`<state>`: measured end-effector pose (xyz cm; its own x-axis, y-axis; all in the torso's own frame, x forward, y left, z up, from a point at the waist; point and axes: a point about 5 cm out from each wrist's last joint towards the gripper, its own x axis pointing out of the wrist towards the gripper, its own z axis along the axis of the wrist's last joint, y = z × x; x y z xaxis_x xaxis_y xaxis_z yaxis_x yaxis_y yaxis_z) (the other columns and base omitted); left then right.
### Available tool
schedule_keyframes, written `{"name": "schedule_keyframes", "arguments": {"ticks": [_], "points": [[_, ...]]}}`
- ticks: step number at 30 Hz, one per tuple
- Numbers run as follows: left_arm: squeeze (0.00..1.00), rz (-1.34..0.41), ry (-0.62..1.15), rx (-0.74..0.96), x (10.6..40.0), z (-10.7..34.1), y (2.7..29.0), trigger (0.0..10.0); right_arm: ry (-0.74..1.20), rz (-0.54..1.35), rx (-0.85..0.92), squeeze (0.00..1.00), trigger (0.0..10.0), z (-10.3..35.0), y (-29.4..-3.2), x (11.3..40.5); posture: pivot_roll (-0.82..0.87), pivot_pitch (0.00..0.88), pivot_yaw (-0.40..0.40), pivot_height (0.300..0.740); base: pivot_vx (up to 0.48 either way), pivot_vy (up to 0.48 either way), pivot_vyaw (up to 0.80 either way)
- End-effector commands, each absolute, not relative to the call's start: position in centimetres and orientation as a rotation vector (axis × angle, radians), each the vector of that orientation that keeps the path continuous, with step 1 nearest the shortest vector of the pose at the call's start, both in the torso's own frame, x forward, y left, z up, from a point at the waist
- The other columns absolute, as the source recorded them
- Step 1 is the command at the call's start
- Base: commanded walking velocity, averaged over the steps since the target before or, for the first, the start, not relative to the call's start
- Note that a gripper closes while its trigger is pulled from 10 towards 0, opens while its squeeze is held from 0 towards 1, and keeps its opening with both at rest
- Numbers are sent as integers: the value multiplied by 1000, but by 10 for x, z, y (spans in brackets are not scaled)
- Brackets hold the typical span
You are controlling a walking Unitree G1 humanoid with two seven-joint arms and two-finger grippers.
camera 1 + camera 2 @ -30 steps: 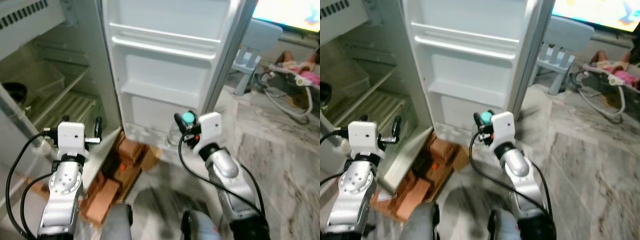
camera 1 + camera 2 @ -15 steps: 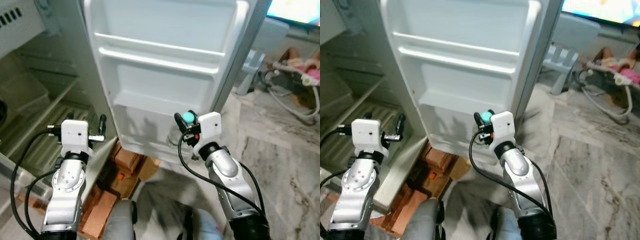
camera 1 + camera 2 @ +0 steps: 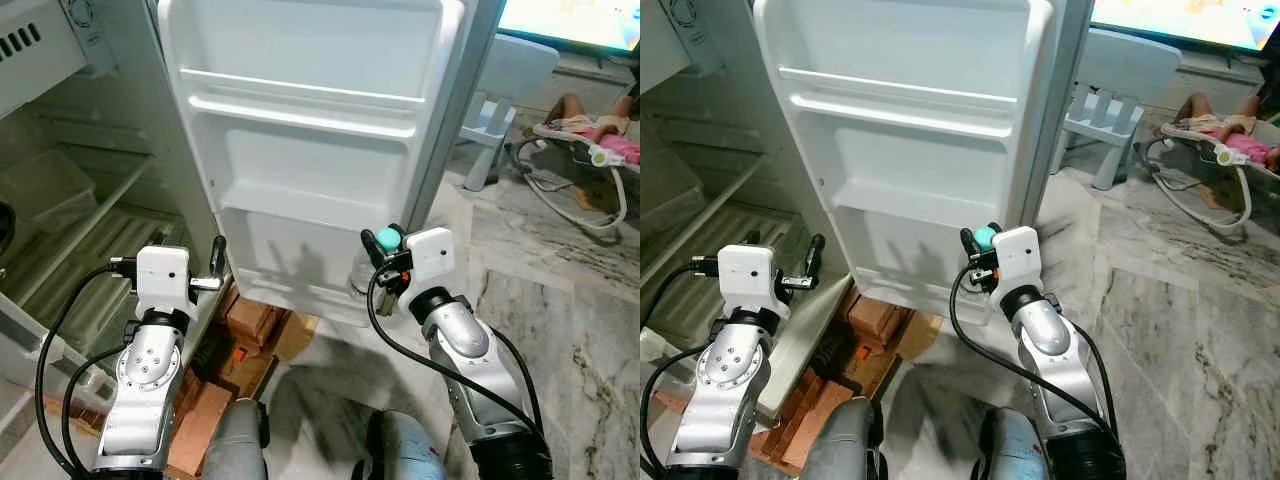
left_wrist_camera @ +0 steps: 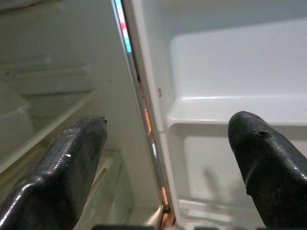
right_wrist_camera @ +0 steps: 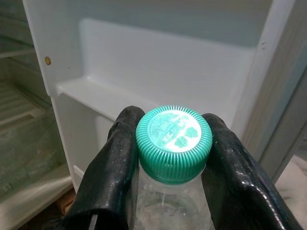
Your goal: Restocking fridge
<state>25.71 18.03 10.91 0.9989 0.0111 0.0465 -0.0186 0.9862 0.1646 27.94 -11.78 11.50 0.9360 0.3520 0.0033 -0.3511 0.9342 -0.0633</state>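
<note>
While the fridge door [image 3: 320, 150] stands swung open straight ahead, the right gripper [image 3: 385, 258] is clamped on a clear plastic bottle [image 5: 170, 211] just under its green ribbed cap [image 5: 173, 142], a black finger [image 5: 112, 167] on each side of the neck. Bottle is upright, held just in front of the lowest door shelf [image 3: 300, 290], cap level with the shelf's front lip. Beyond the gripper, the door's upper shelves [image 3: 300, 105] are bare white plastic. The left gripper [image 4: 163, 158] holds nothing, fingers spread wide; it points at the seam where door meets fridge body, near the hinge edge. To its left is the fridge interior [image 3: 90, 240] with shelves and a translucent drawer [image 3: 45, 185]. Below both grippers, under the fridge, lie reddish-brown bricks [image 3: 250, 320]. Off to the right of the right gripper, past the door edge, marble floor [image 3: 560, 270], a pale blue child's chair [image 3: 500, 90], a baby bouncer [image 3: 590, 150] and a lit screen [image 3: 575, 20].
</note>
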Motion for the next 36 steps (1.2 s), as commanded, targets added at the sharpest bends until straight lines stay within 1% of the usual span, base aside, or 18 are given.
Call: {"name": "schedule_keyframes", "arguments": {"ticks": [1,4,10,13,16,24,27,34,36], "points": [[0,24,-54,176,256,113,182,10000,-32,372,-68,0,10000,117,-116,280,121,65,-21,650,0,0,0],[0,24,-54,177,256,113,182,10000,-31,381,-70,0,10000,117,-115,281,121,75,-21,645,0,0,0],[0,31,-55,183,253,114,181,10000,-32,415,-81,0,10000,115,-110,284,130,97,-22,600,0,0,0],[0,34,-55,184,252,114,182,10000,-37,428,-85,0,10000,116,-108,285,133,102,-24,590,0,0,0],[0,44,-57,189,252,115,184,10000,-58,450,-89,0,10000,118,-104,286,137,108,-25,570,0,0,0],[0,76,-47,201,250,115,185,10000,-113,510,-147,0,10000,123,-93,290,139,129,-21,570,0,0,0],[0,68,-42,199,247,115,183,10000,-148,542,-211,0,10000,126,-88,293,145,140,-21,570,0,0,0],[0,47,-40,202,243,117,182,10000,-240,551,-314,0,10000,137,-85,311,159,168,-19,570,0,0,0],[0,45,-40,202,241,118,183,10000,-283,552,-366,0,10000,144,-84,318,172,186,-18,570,0,0,0]]}}
